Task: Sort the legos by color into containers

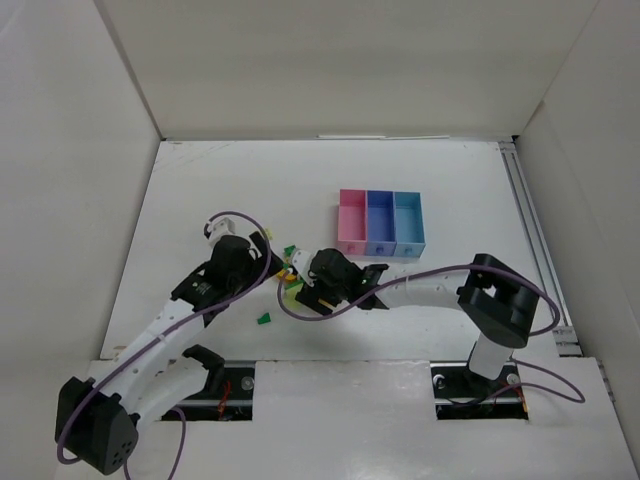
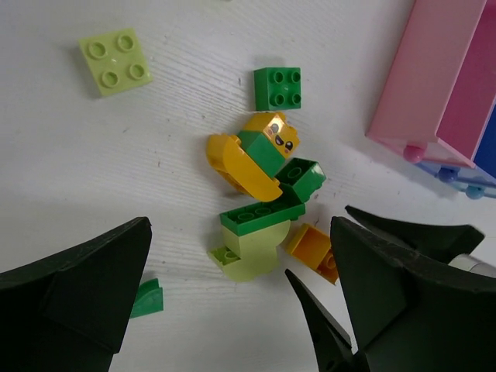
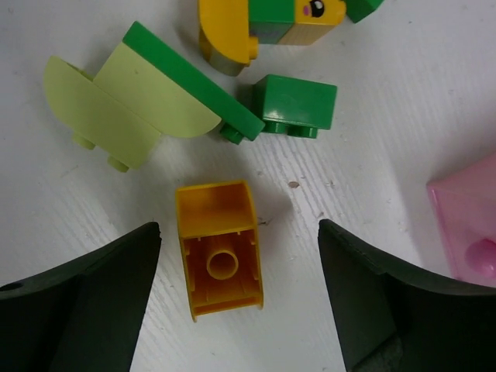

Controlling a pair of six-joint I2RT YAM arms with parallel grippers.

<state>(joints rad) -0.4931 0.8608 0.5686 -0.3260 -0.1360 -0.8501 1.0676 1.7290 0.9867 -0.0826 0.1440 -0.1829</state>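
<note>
**A:** From above?
**B:** A white table with white walls around it. The containers, pink, blue and light blue, are joined in a row. The legos lie left of them, nearer the arms.
**A:** The left wrist view?
**B:** Green, orange and lime bricks are heaped left of the pink bin. The left gripper gapes wide, touching none.
**A:** The right wrist view?
**B:** An orange brick, hollow side up, lies left of the pink bin. It sits between the spread fingers of the right gripper, untouched.

The left arm and right arm reach inward, wrists nearly meeting; the left gripper gapes wide. The right gripper gapes wide too.
</note>
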